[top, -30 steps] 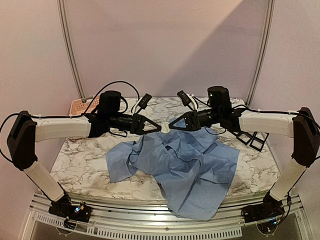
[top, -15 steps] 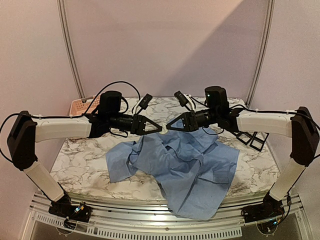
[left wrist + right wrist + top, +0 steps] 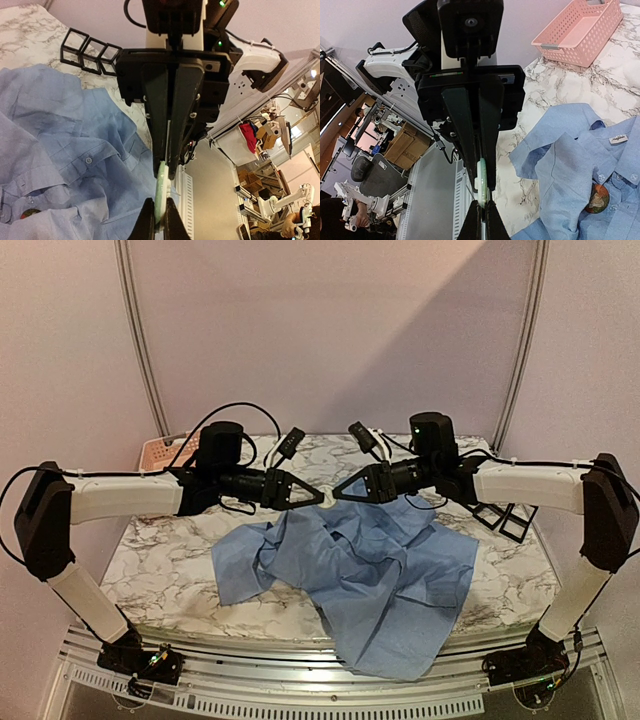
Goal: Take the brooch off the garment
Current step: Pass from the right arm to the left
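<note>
Both grippers (image 3: 330, 498) tight on pale piece (image 3: 162, 192)

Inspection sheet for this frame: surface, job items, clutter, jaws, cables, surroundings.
surface: marble table, no spills seen
job's things: blue shirt crumpled mid-table, its hem hanging over the near edge; round brooch on the shirt beside the buttons
clutter: pink basket at the far left corner, nothing seen in it; black wire frames at the right edge
jaws: left and right meet tip to tip above the shirt, both shut on a pale flat piece; cannot tell what it is
cables: black cable loops over the left wrist, off the shirt
surroundings: pale walls; other rigs beyond the table
</note>
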Robot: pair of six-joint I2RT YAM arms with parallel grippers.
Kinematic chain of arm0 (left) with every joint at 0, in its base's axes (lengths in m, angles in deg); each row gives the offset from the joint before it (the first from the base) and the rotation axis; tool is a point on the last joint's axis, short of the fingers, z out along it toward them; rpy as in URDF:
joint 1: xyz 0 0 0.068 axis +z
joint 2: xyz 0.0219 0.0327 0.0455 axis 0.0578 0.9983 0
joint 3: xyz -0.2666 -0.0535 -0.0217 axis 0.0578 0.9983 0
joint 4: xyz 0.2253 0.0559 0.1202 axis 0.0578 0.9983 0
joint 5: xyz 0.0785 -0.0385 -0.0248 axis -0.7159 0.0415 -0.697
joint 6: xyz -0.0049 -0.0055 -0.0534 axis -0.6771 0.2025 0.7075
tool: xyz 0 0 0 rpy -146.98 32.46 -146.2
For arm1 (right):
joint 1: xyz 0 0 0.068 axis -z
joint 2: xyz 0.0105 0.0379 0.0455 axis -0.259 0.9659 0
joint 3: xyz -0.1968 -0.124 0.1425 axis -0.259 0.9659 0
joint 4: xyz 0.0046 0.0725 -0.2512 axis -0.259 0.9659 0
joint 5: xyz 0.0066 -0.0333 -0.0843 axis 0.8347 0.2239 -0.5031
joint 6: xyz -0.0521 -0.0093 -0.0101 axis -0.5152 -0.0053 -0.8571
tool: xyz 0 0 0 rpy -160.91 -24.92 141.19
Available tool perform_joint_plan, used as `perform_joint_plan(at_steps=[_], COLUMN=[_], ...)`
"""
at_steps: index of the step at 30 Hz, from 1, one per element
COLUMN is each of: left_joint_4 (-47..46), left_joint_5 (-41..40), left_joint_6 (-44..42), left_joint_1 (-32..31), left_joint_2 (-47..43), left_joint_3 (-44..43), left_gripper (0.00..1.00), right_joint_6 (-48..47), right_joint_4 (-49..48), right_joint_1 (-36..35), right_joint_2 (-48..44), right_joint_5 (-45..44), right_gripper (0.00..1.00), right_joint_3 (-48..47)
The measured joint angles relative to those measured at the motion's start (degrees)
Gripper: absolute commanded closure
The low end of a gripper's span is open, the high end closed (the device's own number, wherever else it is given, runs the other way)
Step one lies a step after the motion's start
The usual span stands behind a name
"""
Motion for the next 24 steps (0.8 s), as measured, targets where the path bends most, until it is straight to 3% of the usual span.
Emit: perform_joint_plan(at_steps=[8,18,21,24], left_joint_4=[0.13,0.13,0.17,0.26], left_joint_5=[0.11,0.17,0.13,0.04], left_joint_6=[-0.13,-0.22,-0.33,-0.37], left_joint_1=[-0.02,-0.04,-0.02,0.26], left_joint_2=[0.0,-0.02,-0.02,-0.02], left_joint_3=[0.0,0.0,0.0,0.0], left_gripper=[0.76,0.69,0.6,0.62], right_joint_6=[0.5,0.7,0.7,0.7], right_joint_4=[-1.88,-2.75,-2.75,-2.75], right_joint_1=[0.11,0.11,0.15,0.22], right_joint_2=[-0.17,-0.22,-0.22,-0.26], right_joint_5=[-0.39,-0.7,-0.87,-1.07], right_gripper=[1.0,1.0,1.0,1.0], right_joint_3=[0.81,0.81,0.81,0.83])
